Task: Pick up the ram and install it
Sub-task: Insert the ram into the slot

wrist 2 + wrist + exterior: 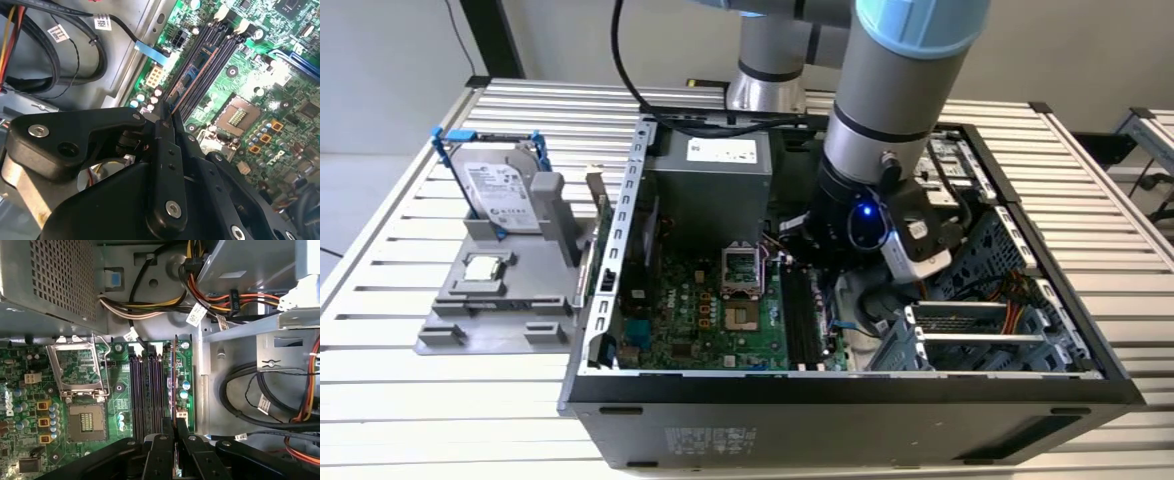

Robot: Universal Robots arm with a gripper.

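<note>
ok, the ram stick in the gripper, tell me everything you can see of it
The ram, a long thin dark memory board, shows edge-on in both wrist views: a narrow reddish-brown edge, with a blue patch on one face in the second wrist view. It stands on edge, parallel to the black memory slots on the green motherboard, at the row's outer side. The black gripper clamps it near the middle. Seating depth cannot be told.

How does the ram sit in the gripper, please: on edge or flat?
On edge: the gripper pinches the ram, whose thin edge runs along the memory slots.
</note>
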